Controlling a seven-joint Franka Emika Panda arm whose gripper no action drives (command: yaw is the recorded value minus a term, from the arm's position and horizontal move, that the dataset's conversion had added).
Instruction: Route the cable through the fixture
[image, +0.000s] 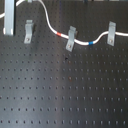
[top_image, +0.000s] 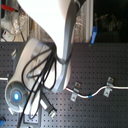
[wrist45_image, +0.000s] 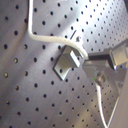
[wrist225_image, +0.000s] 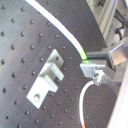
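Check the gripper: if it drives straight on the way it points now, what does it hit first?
Most likely the perforated board, just beside the fixture. The gripper, apparently clamped on the cable, faces bare board there. Depth is unclear, so it could clip the fixture first.

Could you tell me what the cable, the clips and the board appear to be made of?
The cable looks like smooth white plastic-sheathed cord, bending softly. The middle clip looks like bent grey metal strip, matte with dull highlights. The board looks like black-finished, probably metal, plate with a regular hole grid.
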